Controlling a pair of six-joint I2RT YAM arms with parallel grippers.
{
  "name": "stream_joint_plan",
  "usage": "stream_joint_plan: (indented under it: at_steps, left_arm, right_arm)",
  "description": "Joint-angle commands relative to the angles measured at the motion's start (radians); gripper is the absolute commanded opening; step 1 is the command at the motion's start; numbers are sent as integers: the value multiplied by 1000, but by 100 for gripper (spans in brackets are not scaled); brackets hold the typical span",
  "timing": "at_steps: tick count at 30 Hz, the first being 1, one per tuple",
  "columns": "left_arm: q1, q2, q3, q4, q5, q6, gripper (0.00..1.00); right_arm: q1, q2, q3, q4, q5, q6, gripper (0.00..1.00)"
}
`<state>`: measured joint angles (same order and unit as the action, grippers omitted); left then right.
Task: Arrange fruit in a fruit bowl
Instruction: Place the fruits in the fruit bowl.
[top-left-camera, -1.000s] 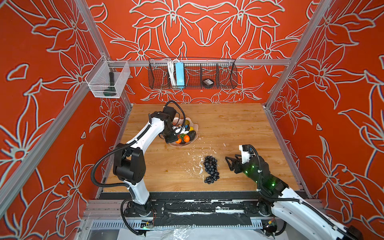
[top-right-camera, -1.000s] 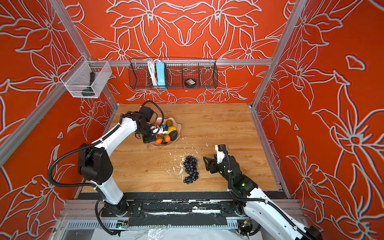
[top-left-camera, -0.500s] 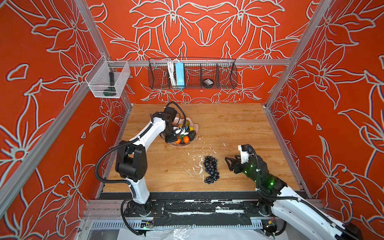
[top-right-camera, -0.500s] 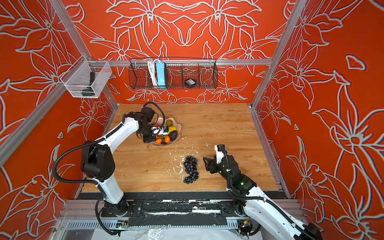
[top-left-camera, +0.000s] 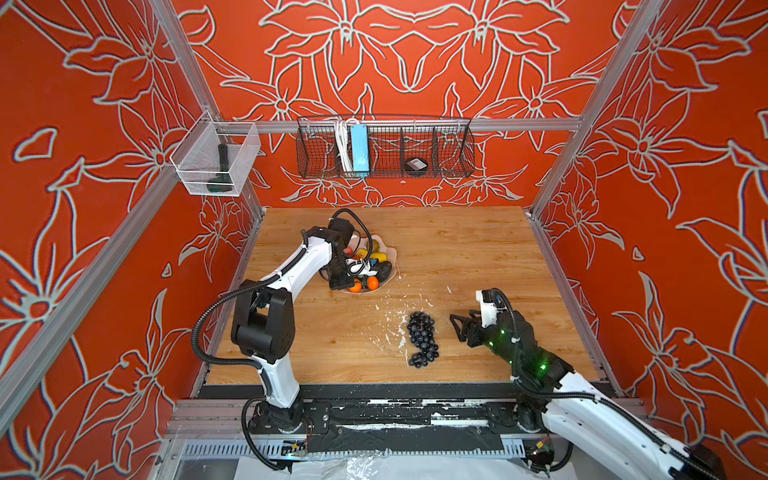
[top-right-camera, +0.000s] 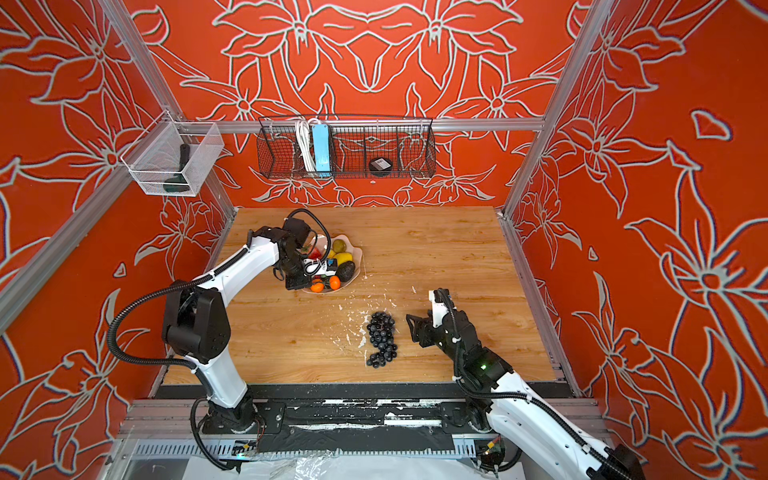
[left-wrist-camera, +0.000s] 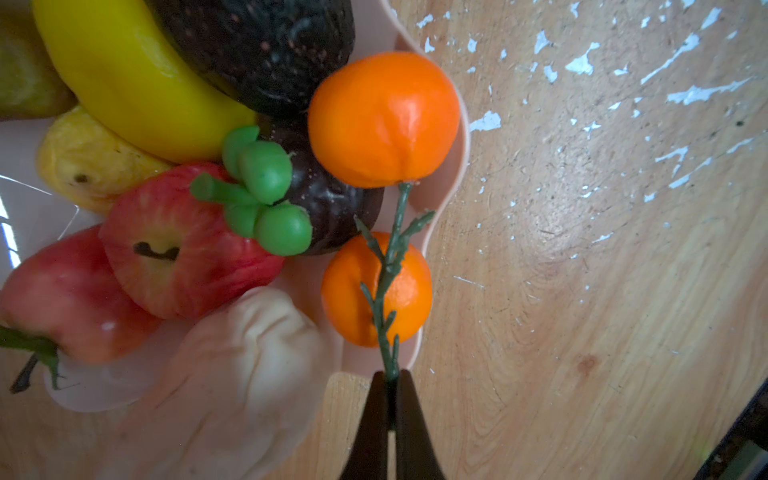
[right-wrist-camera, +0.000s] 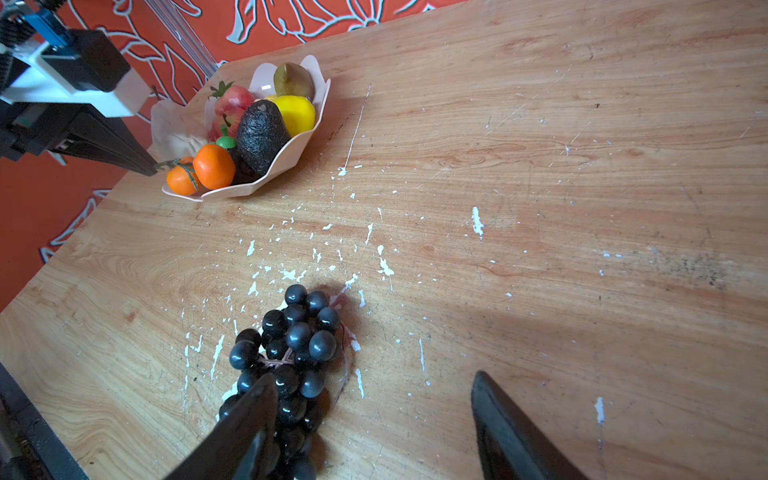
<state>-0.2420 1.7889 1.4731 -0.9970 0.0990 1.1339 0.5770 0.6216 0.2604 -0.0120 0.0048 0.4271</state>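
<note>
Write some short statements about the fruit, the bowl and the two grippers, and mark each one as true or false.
1. The grape bunch lies inside the fruit bowl. False: it lies on the table, apart from the bowl.
2. The left gripper is shut on the green stem that leads to an orange. True.
3. The right gripper is shut on the grape bunch. False: its jaws stand open and hold nothing; the bunch lies beside one finger.
4. The avocado is in the fruit bowl. True.
</note>
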Motion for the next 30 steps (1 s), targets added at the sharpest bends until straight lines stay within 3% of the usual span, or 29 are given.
stream_joint_plan:
  at_steps: [1,6,9,17,19,22,25,28,30]
  left_arm:
    - [0,9,-5,-18,16,19,7]
    - [-3,5,-7,-2,13,3,21]
    - [-8,7,-5,-7,16,3,49]
    - [-17,-78,22,-23,80,-36,56]
    - [-26,-132,26,-29,137,-53,98]
    - [-56,-236,1,4,209,-111,98]
    - [-127,-356,-69,131,182,-257,98]
    - [-241,-474,-153,308,103,-478,98]
    - [-287,-551,-219,471,19,-707,98]
  right_arm:
    - [-4,-3,-12,12,12,13,74]
    - [-5,-2,-12,12,12,13,74]
    - [-5,-2,-12,12,11,14,74]
    - [-5,-13,-13,9,15,13,74]
    - [-5,-11,-12,9,15,13,74]
    - [-5,-5,-5,-1,18,13,74]
    - [-5,16,34,-58,27,1,74]
    - [-4,56,88,-125,0,4,75]
    - [-3,92,121,-162,-57,14,76]
